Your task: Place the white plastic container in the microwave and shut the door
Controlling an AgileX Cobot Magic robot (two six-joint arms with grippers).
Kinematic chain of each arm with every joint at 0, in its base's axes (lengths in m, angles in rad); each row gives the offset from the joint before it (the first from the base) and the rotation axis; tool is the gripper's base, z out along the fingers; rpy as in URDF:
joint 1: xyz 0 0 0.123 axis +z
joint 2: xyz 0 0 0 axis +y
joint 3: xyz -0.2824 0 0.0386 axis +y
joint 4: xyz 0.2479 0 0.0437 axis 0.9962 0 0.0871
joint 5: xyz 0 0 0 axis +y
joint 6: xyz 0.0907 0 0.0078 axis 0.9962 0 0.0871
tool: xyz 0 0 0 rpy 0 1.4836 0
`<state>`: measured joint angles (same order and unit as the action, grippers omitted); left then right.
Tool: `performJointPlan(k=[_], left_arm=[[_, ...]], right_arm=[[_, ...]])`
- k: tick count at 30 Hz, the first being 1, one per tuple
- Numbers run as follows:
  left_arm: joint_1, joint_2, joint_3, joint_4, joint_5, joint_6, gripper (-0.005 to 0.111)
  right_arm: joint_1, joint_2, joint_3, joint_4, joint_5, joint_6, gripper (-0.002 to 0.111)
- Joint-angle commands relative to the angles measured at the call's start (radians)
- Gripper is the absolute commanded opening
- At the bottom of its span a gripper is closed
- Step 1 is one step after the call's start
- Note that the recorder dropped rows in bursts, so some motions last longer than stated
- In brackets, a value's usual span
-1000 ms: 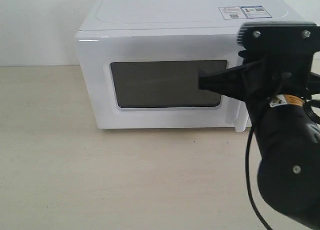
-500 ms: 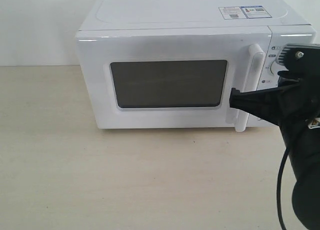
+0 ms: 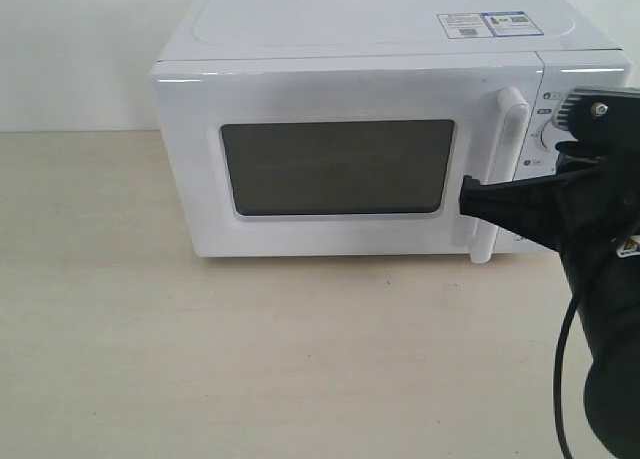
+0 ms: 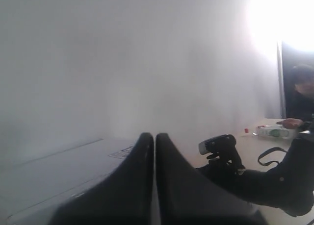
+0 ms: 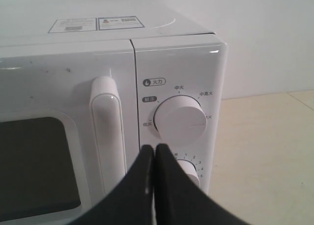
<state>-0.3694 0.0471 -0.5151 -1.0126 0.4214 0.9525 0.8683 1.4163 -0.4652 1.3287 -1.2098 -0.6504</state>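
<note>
The white microwave [image 3: 350, 39] stands at the back of the table with its door [image 3: 330, 94] closed, dark window [image 3: 337, 167] facing me. My right gripper [image 3: 466, 199] is shut and empty, its tip just in front of the dial panel, right of the bar handle [image 3: 508, 139]. In the right wrist view the shut gripper [image 5: 154, 150] points between the handle [image 5: 105, 127] and the lower dial [image 5: 190, 171], below the upper dial [image 5: 180, 121]. My left gripper [image 4: 155, 137] is shut and empty, held above the microwave's top [image 4: 59, 166]. The white plastic container is out of view.
A pale wooden table [image 3: 250, 359] stretches in front of the microwave, with a white wall behind. The right arm's black body [image 3: 600, 309] fills the right edge. Far off in the left wrist view, a person [image 4: 301, 92] sits by a bottle [image 4: 274, 132].
My right gripper has pulled back to the right and down from in front of the door window, uncovering the handle and dial panel. It has held still for the last half second.
</note>
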Motion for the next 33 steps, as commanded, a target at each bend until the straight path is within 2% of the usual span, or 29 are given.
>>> performJointPlan(k=[1, 5, 9, 11, 15, 21, 26, 30, 33], left_arm=[[0.084, -0.047, 0.002, 0.121, 0.056, -0.136, 0.004], [0.116, -0.047, 0.005, 0.342, 0.045, -0.431, 0.004], [0.145, -0.047, 0.027, 0.703, 0.054, -0.869, 0.004], [0.164, -0.047, 0.056, 0.835, 0.084, -1.007, 0.004], [0.193, -0.047, 0.148, 0.930, 0.079, -1.027, 0.004], [0.246, -0.047, 0.286, 0.924, -0.066, -0.986, 0.004], [0.326, -0.047, 0.360, 0.924, -0.086, -0.986, 0.004], [0.350, -0.047, 0.414, 0.907, -0.091, -0.990, 0.004], [0.354, -0.047, 0.497, 0.898, -0.199, -0.990, 0.004]], right_arm=[[0.001, -0.009, 0.007, 0.001, -0.011, -0.002, 0.000], [0.001, -0.009, 0.007, -0.001, -0.011, -0.003, 0.000], [0.001, -0.009, 0.007, 0.001, -0.011, -0.003, 0.000], [0.001, -0.009, 0.007, 0.001, -0.011, -0.003, 0.000], [0.001, -0.009, 0.007, 0.001, -0.011, -0.003, 0.000], [0.001, -0.009, 0.007, 0.001, -0.011, -0.003, 0.000], [0.001, -0.009, 0.007, 0.001, -0.011, -0.003, 0.000], [0.001, -0.009, 0.007, 0.001, -0.011, -0.003, 0.000], [0.001, -0.009, 0.007, 0.001, -0.011, -0.003, 0.000]])
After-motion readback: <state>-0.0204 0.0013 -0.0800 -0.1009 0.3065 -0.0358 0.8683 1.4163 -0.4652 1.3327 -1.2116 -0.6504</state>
